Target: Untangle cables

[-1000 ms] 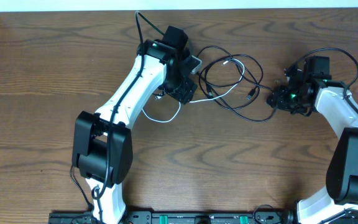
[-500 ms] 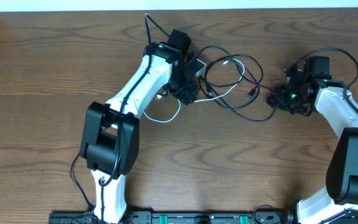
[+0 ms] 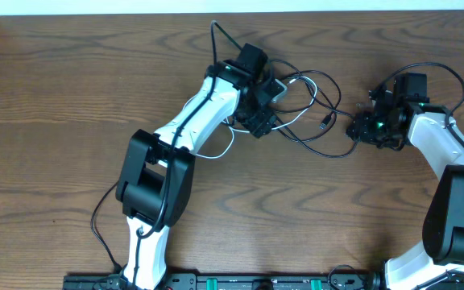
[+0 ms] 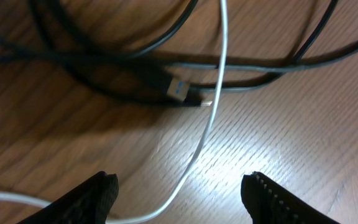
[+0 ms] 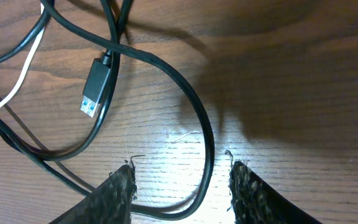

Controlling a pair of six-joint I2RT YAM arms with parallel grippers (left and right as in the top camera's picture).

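On the table [image 3: 55,121], between the two arms: black cable [image 3: 321,151] and white cable [image 3: 220,152], looped over one another. Black loops spread wide across the middle; white loop trailing out at the left, under the left forearm.

Left gripper [image 3: 260,121]: over the left edge of the tangle. From the left wrist, left gripper [image 4: 179,186] seen released, jaws wide apart, holding nothing. White cable [image 4: 213,106] running down across the wood and curving off leftward between the fingers [image 4: 95,193], touching neither. Just beyond it, a black cable [image 4: 104,62] plug with a blue tip, lying on the table under the white line.

Right gripper [image 3: 361,127]: at the right end of the black loops. From the right wrist, right gripper [image 5: 182,186] also released, jaws apart, clamping nothing. Black cable [image 5: 197,118] bending down through the gap between the fingertips, flat on the wood. Silver-tipped plug to the left; a strip of white cable [image 5: 23,68] at the far left edge.

Against a second ago: left arm swung rightward, gripper gone from beside the loops to above them, elbow shifted right as well. Right arm unmoved. Cable layout much the same, white loop at the left in the same place.
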